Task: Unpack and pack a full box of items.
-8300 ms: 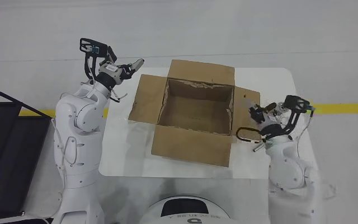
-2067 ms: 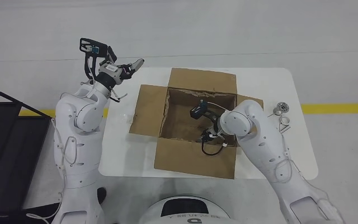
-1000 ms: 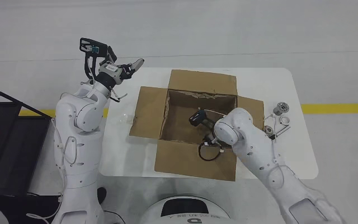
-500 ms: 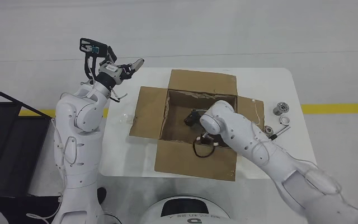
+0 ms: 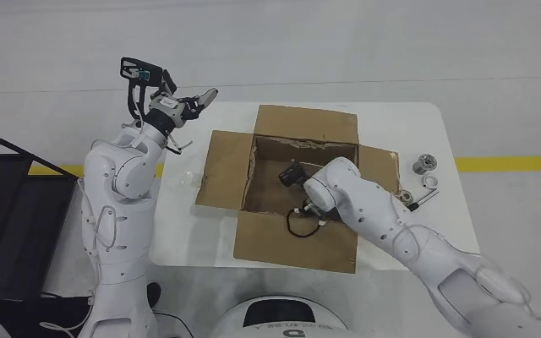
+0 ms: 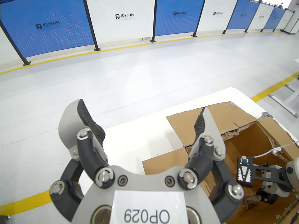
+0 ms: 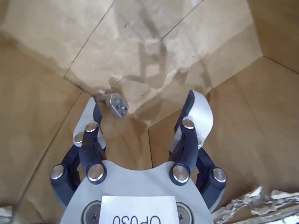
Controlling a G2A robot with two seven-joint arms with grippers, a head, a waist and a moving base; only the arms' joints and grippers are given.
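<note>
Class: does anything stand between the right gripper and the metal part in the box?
Nothing visible. The open right gripper is inside the box, and the metal part lies on the bare cardboard right beside one fingertip.

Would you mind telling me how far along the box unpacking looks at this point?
Done: a spool, a ring and a metal bar lie on the table beside the box. In hand: the open right hand hovers inside over a small metal bracket, not gripping. Left, likely: lifting that out, then repacking; the left hand is open, empty.
</note>
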